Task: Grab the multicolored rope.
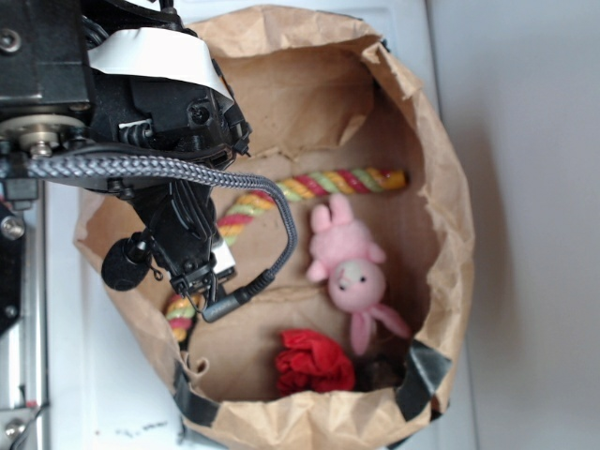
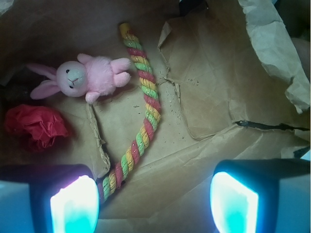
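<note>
A crumpled brown paper bag [image 1: 427, 159] is lying open on the pale worktop [image 1: 525, 225], its rolled rim patched with black tape near the bottom corners, and everything else is sitting inside it on the creased paper floor. The black robot arm [image 1: 141, 103] is reaching in over the bag's left side, with a grey-black braided cable [image 1: 169, 169] looping off it and plugging in low beside the wrist.

The multicolored rope [image 2: 146, 102] is lying loose on the bag floor in a long, gentle curve. It is thick and tightly twisted, with red, yellow and light green strands repeating along its length, and it is running clearly longer than the bunny next to it. In the wrist view one end is pointing up toward the back of the bag while the other end is passing down beside the left fingertip pad, near a torn flap of paper. In the exterior view its middle is being hidden behind the arm.

The hand [image 2: 154, 204] is hovering above the rope with its two glowing fingertip pads [image 2: 75, 206] spread wide apart, gripping nothing; bare paper is showing between them.

A pink plush bunny [image 2: 85, 77] is lying on its back just beside the rope's upper stretch, one foot close to the strands. A red ruffled cloth ball [image 2: 36, 125] is sitting near the bunny's ears, apart from the rope
</note>
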Controlling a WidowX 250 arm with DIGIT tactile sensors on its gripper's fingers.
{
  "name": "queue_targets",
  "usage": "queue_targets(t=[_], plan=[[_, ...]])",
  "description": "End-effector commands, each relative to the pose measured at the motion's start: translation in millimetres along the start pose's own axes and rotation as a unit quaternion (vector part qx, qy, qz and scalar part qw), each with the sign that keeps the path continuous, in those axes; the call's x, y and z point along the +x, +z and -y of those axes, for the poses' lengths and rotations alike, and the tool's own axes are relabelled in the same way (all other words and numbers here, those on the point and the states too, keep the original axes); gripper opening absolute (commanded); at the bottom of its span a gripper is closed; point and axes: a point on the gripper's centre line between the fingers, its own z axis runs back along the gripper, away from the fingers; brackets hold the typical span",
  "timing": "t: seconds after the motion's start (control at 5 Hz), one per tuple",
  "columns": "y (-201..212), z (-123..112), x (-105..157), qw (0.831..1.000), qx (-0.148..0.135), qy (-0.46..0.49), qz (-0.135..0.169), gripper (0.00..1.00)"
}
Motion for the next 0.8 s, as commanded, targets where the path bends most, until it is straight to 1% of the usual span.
queue_targets(t=[0.0, 0.2, 0.4, 0.6], plan=[[8.5, 3.8, 3.5, 1.000, -0.007, -0.018, 0.014, 1.00], [-8.1, 6.5, 13.4, 1.000, -0.001, -0.013, -0.010, 1.00], [-32.3, 5.2, 29.1, 1.000, 0.005, 0.005, -0.018, 1.00], [-50.8, 7.5, 46.0, 1.000, 0.011, 0.015, -0.011, 1.00]])
